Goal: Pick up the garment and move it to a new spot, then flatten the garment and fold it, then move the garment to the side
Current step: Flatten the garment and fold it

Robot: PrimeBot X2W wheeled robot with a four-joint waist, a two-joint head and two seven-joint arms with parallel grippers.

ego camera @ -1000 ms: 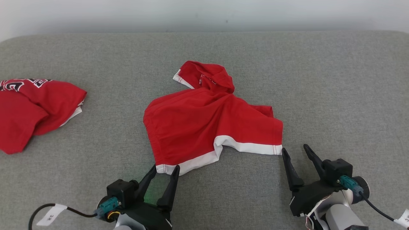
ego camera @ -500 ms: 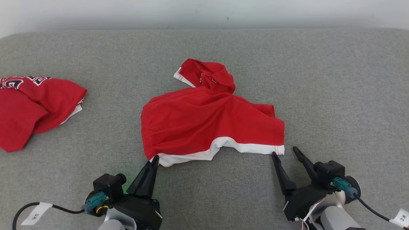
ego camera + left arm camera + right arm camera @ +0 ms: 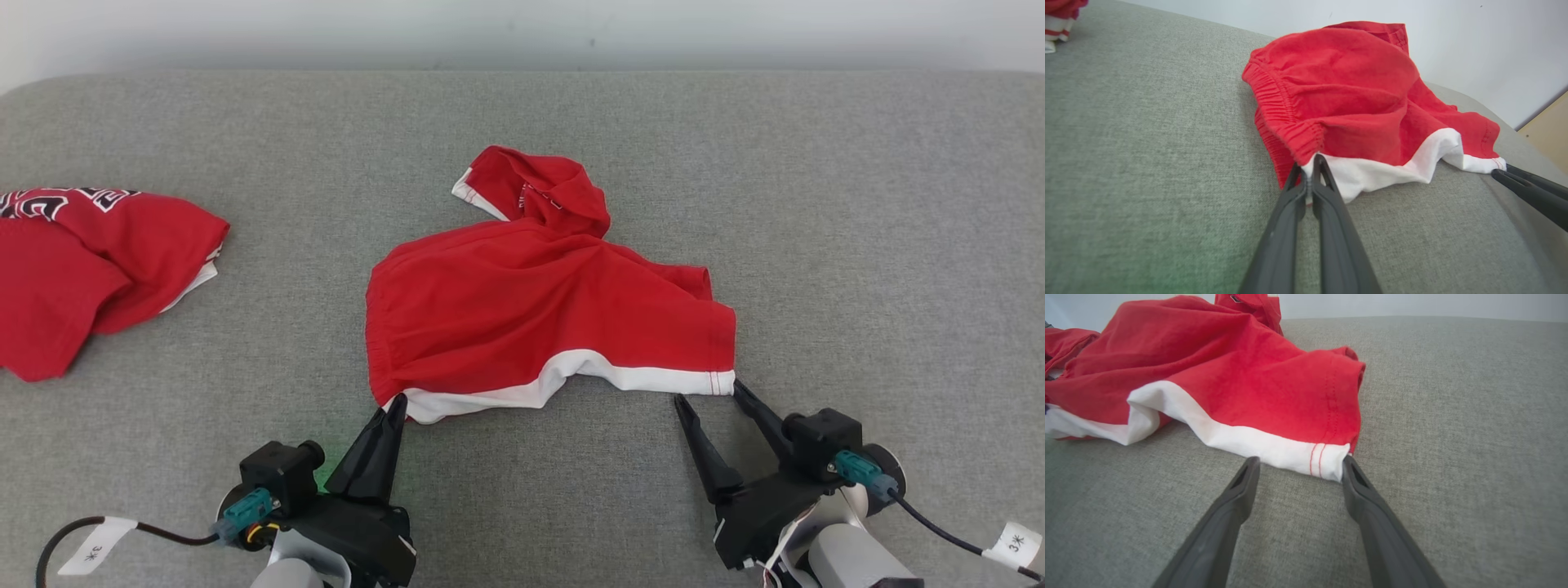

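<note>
For the pickup, the left gripper (image 3: 397, 402) is pinching the hem of the shorts (image 3: 531, 310) while the right gripper (image 3: 706, 392), jaws spread at the other corner, should close next.

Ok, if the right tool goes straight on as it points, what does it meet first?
Most likely the white hem corner of the red shorts, right before the right tool.

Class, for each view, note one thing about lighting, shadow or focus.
Head view: even, soft light, faint green glow on the cushion beside the left hand. Left wrist view: green tint at lower left. Right wrist view: soft shadow under the red shorts.
</note>
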